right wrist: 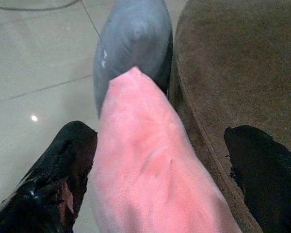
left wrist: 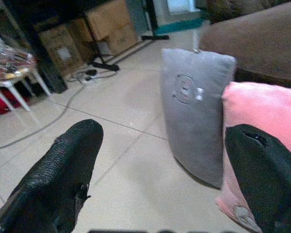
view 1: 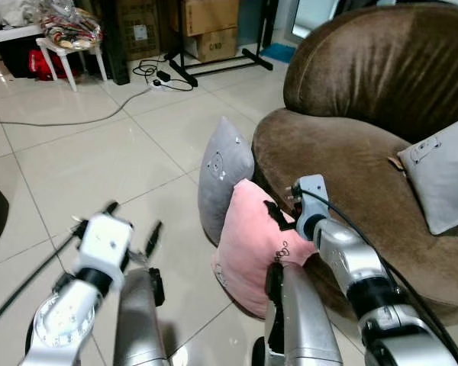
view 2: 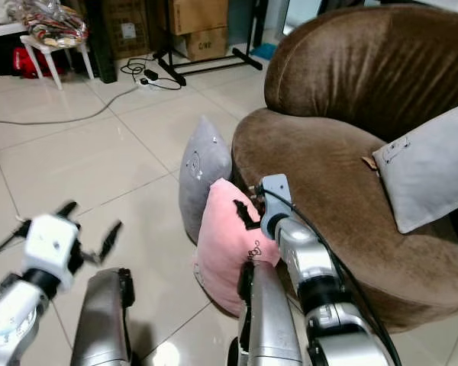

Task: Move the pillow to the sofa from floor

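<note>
Pink pillow [view 1: 252, 248] stands on its edge on the tiled floor [view 1: 84, 164], low and just right of centre in the head view, leaning against the front of the brown sofa [view 1: 343, 164]. Starting at the upper left of that view, a small white table [view 1: 67, 47] carries a heap of bags, with cardboard boxes [view 1: 210, 27] behind it along the top edge and a cable with a power strip [view 1: 159, 82] trailing over the tiles. At the lower left, the left gripper [view 1: 130, 225] hangs above bare floor, well apart from both cushions; its two black fingers [left wrist: 58, 179] are spread wide with nothing between them. Moving toward the centre, a grey pillow [view 1: 223, 175] stands upright on the floor, touching the sofa's base and pressed against the pink one just in front of it. The right gripper [right wrist: 155, 174] sits at the pink pillow's upper edge, fingers parted wide, one finger on the floor side and the other on the sofa side of the cushion; the wrist view shows the pink fabric lying between them, but the fingers are not closed on it. At the right edge of the frame, a second grey cushion [view 1: 443, 171] rests on the sofa seat against the backrest.
</note>
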Tool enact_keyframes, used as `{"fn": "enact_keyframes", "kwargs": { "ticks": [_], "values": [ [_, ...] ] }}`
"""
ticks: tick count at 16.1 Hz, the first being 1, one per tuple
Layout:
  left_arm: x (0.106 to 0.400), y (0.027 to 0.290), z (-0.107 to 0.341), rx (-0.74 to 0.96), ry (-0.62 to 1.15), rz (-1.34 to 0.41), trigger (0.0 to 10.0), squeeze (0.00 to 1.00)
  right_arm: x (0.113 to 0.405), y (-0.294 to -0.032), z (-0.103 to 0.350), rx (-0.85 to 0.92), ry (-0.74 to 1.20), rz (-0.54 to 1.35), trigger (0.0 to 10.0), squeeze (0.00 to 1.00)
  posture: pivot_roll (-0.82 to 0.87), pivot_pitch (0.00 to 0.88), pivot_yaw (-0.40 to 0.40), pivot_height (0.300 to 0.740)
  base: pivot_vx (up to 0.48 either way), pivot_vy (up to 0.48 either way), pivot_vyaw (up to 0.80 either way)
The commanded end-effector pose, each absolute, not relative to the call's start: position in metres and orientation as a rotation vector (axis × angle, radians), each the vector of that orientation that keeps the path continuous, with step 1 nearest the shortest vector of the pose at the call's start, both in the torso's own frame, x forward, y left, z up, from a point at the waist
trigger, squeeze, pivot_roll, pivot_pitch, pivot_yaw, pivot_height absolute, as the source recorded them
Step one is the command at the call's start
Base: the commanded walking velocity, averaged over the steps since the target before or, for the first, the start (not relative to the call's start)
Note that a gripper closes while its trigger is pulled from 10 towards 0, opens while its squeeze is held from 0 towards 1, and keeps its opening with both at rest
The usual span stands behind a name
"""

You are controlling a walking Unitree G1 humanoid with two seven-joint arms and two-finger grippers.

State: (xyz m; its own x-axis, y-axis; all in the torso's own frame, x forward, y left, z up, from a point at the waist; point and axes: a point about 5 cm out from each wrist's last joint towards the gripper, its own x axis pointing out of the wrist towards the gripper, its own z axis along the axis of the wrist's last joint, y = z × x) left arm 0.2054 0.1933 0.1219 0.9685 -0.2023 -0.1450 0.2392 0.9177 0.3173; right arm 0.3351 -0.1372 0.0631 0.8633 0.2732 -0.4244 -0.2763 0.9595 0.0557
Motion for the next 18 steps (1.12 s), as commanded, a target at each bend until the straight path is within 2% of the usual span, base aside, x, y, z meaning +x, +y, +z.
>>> {"fn": "enact_keyframes", "kwargs": {
  "ticks": [1,7,8,13,18],
  "values": [
    [0.200,0.190,0.124,0.342,0.127,-0.260,10.0,0.00,0.338,-0.136,0.062,-0.017,0.442,0.269,10.0,1.00,0.01,0.000,-0.049,0.437,0.000,0.000,0.00],
    [0.162,0.192,0.129,0.356,0.217,-0.297,10.0,0.00,0.335,-0.119,0.042,-0.209,0.484,0.308,10.0,1.00,0.05,0.083,-0.042,0.437,0.000,0.000,0.00],
    [0.155,0.193,0.130,0.367,0.238,-0.301,10.0,0.00,0.335,-0.119,0.039,-0.224,0.485,0.249,10.0,0.00,0.07,0.102,-0.038,0.437,0.000,0.000,0.00],
    [0.134,0.204,0.140,0.398,0.300,-0.299,10.0,0.00,0.337,-0.124,0.036,-0.276,0.502,0.112,10.0,0.00,0.10,0.160,-0.026,0.437,0.000,0.000,0.00],
    [0.116,0.206,0.149,0.402,0.345,-0.301,10.0,0.00,0.333,-0.153,0.030,-0.401,0.554,-0.056,10.0,0.00,0.12,0.182,-0.020,0.437,0.000,0.000,0.00]
  ]
}}
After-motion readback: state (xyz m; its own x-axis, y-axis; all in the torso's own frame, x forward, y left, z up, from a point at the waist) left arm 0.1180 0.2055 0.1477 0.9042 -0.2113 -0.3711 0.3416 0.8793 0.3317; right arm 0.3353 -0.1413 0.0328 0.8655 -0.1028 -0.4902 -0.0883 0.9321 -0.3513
